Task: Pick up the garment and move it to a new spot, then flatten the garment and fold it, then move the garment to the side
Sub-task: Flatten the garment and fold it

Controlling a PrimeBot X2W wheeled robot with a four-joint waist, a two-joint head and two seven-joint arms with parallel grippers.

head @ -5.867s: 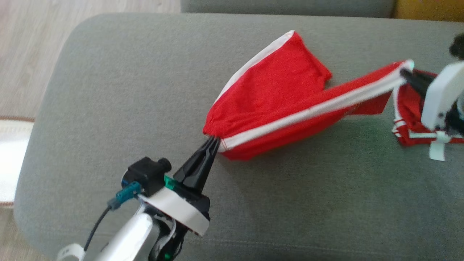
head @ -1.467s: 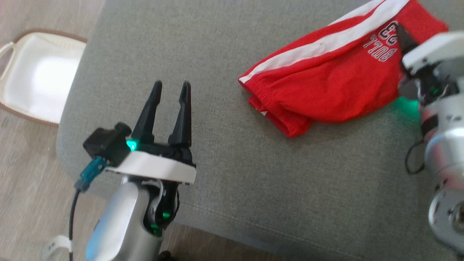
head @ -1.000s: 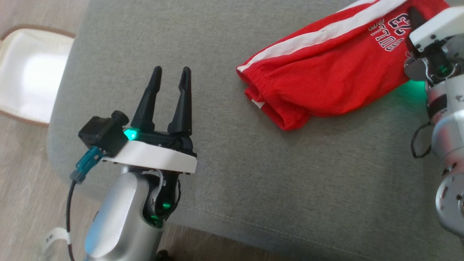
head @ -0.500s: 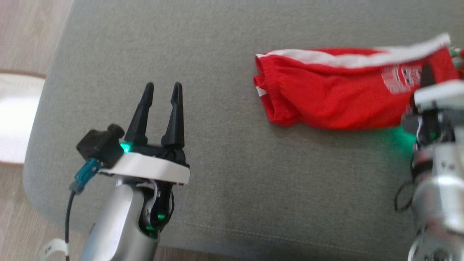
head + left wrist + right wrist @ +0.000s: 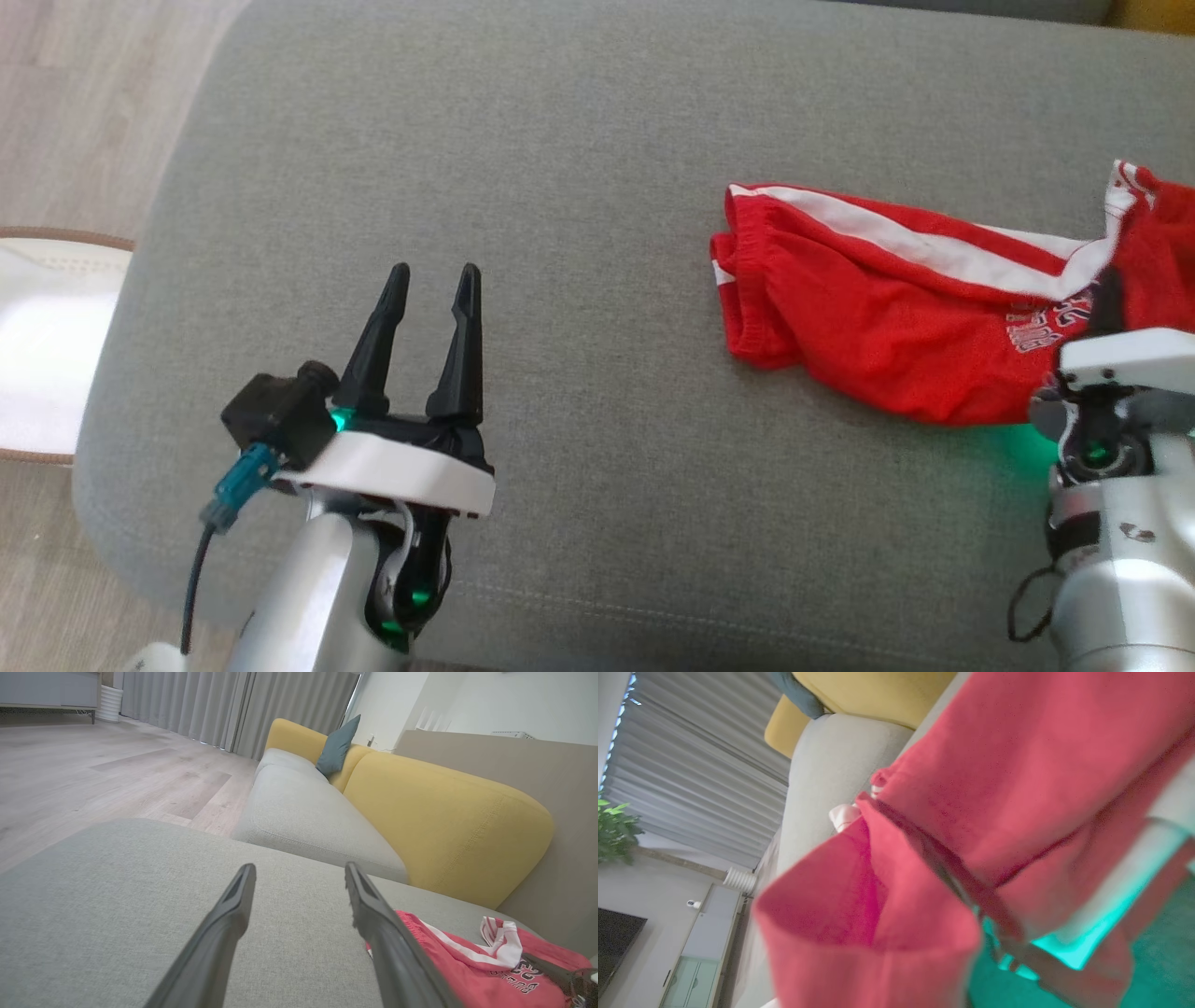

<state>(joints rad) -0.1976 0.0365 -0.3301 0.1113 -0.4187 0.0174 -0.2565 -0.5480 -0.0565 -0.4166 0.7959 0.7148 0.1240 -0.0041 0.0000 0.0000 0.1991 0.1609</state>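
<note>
The left end effector (image 5: 434,273) hangs over the grey seat cushion (image 5: 597,140) with its two dark fingers spread apart and nothing between them. In the left wrist view the same left end effector (image 5: 299,868) points along the cushion, its fingers parted over bare grey fabric.

The garment (image 5: 868,327), a pair of red shorts with a white side stripe and printed lettering, lies on the cushion well to the right of the left end effector, apart from it. Its gathered waistband end faces the left end effector. Its other end is at the right end effector (image 5: 1109,297), which is closed on the red cloth near the lettering. There the fabric rises off the cushion and bunches around the dark fingers. From the left wrist the garment (image 5: 448,961) shows just beyond and to the right of the right-hand finger.

In the right wrist view the garment (image 5: 971,765) hangs in folds close before the camera, tinted by a green glow underneath.

A white bag (image 5: 42,345) sits on the wooden floor (image 5: 84,93), left of the left end effector. A yellow sofa back (image 5: 434,812) stands beyond the cushion.
</note>
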